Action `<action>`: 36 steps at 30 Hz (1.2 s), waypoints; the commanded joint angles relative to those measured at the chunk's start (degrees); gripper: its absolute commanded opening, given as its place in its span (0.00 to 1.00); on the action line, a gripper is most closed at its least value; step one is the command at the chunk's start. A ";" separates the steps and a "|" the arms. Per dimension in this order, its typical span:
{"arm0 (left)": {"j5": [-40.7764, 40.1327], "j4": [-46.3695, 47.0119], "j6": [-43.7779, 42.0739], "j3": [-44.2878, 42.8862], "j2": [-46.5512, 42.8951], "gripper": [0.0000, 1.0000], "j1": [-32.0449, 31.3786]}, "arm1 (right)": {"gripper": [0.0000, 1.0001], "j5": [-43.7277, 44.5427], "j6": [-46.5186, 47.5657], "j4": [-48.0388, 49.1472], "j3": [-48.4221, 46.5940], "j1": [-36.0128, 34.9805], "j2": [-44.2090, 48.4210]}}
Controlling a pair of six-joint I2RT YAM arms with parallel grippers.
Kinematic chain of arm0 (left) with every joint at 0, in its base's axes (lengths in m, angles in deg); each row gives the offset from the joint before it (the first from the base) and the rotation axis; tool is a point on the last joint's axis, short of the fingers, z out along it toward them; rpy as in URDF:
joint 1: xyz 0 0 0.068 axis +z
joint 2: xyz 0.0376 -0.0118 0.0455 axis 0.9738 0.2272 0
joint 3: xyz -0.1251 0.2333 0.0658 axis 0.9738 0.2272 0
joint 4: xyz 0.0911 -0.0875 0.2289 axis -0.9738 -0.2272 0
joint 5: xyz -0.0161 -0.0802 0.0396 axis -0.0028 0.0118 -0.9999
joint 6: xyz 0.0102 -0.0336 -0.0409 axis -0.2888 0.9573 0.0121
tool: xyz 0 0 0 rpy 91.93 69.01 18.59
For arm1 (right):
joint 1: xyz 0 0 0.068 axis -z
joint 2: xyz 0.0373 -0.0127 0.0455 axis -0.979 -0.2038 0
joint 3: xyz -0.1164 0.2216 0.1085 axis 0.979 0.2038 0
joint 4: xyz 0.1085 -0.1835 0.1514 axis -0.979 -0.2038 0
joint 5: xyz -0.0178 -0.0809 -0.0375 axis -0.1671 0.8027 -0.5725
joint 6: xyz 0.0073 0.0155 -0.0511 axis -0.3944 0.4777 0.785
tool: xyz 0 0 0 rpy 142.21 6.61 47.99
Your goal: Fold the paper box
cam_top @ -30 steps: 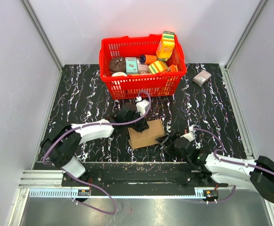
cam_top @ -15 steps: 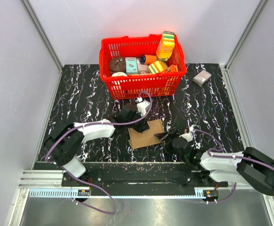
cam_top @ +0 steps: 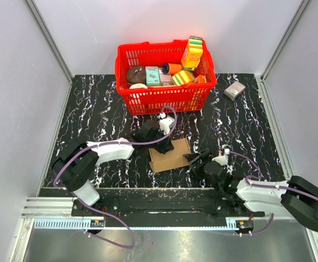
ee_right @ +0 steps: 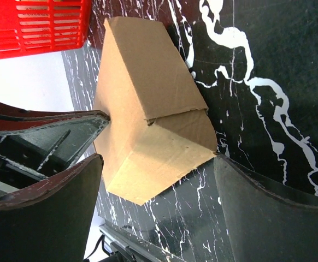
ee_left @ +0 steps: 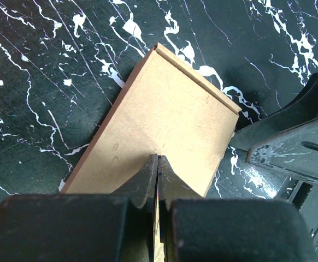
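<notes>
Spanning the cell floor: black bench (cam_top: 93, 109) with white veining, pale walls on three sides. Biggest thing on it is a red slatted basket (cam_top: 164, 101) at the far middle, packed with goods: a tall yellow-and-green carton (cam_top: 192, 52) standing in the far right corner, a striped yellow-green pack (cam_top: 183, 77) below it, an orange can (cam_top: 172, 68) on its side, a teal box (cam_top: 153, 75), and a brown lump (cam_top: 135, 73) at the left end. Other items are buried, too small to tell. The paper box (cam_top: 170, 155), plain brown, lies on the bench just in front of the basket, between the two arms. Its long axis runs left to right across the bench, with the right end swung slightly toward the basket. The right wrist view shows it as a partly formed carton, one flap folded across the end that faces that camera. The left gripper (cam_top: 167, 146) comes in over the box's far edge, clenched, with a sliver of brown board showing between its fingers in the left wrist view. The right gripper (cam_top: 194, 158) sits at the box's right end, released, jaws spread wide to either side of that end; I cannot tell if they touch it. The left gripper's dark finger rests on the box's broad top face. A small grey-pink box (cam_top: 235, 90) lies well apart, right of the basket.
</notes>
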 commanded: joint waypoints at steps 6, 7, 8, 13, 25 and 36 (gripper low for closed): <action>2.36 3.27 -1.00 0.64 1.45 0.00 0.02 | 0.89 4.81 2.00 -1.81 2.76 -0.43 3.87; 2.36 3.18 -1.00 0.73 1.45 0.00 0.02 | 0.89 4.55 1.91 -1.64 2.76 -0.43 3.43; 2.27 3.27 -1.00 0.73 1.53 0.00 0.02 | 0.89 4.46 1.91 -1.38 2.76 -0.43 3.17; 2.27 3.36 -1.09 0.90 1.54 0.00 -0.07 | 0.89 3.93 2.43 1.35 3.02 -0.43 1.85; 2.79 3.54 -1.27 0.73 2.85 0.00 0.02 | 0.89 3.93 5.95 1.27 3.02 -0.43 8.51; 2.27 3.01 -1.53 0.64 2.94 0.00 -0.07 | 0.89 3.76 2.36 -9.45 1.36 -0.43 11.78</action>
